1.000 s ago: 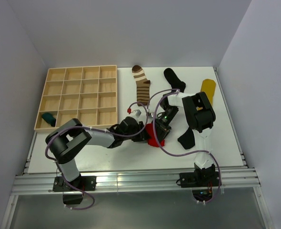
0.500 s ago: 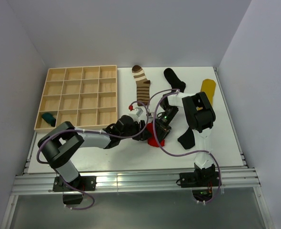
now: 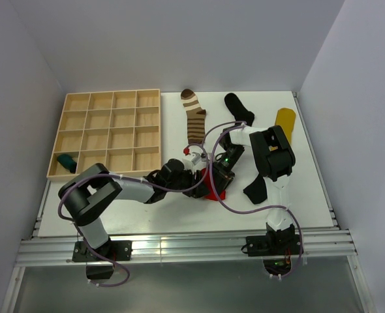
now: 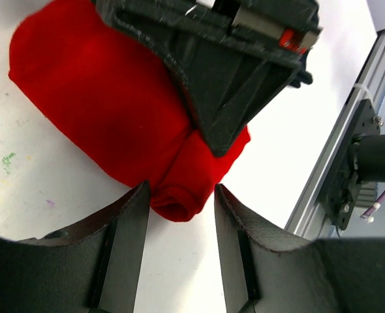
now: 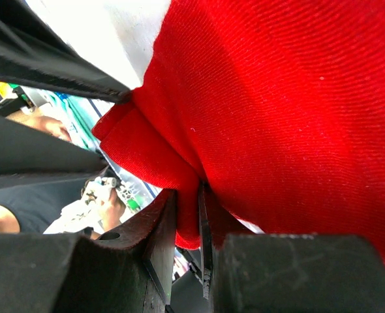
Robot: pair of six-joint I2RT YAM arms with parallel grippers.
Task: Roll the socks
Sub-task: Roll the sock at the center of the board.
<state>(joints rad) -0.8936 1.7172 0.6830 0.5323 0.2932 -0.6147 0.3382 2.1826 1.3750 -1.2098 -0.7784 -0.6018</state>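
A red sock (image 3: 213, 186) lies partly rolled at the table's middle. In the left wrist view the red sock (image 4: 107, 104) has its rolled end just between my left fingers (image 4: 130, 228). My left gripper (image 3: 198, 178) (image 4: 181, 215) is open and straddles that end. My right gripper (image 3: 220, 171) (image 5: 188, 225) is shut on a fold of the red sock (image 5: 297, 111) and shows in the left wrist view (image 4: 225, 72) pressing on it. A brown-cream striped sock (image 3: 194, 117), a plain black sock (image 3: 239, 108) and a yellow sock (image 3: 284, 121) lie flat at the back.
A wooden compartment tray (image 3: 107, 130) stands at the back left, with a dark teal sock (image 3: 66, 162) in its near-left cell. Another dark sock (image 3: 255, 190) lies beside the right arm. The table's front rail (image 3: 186, 244) runs along the near edge.
My left gripper has stayed close to the red sock's rolled end. The right gripper has stayed shut on the sock.
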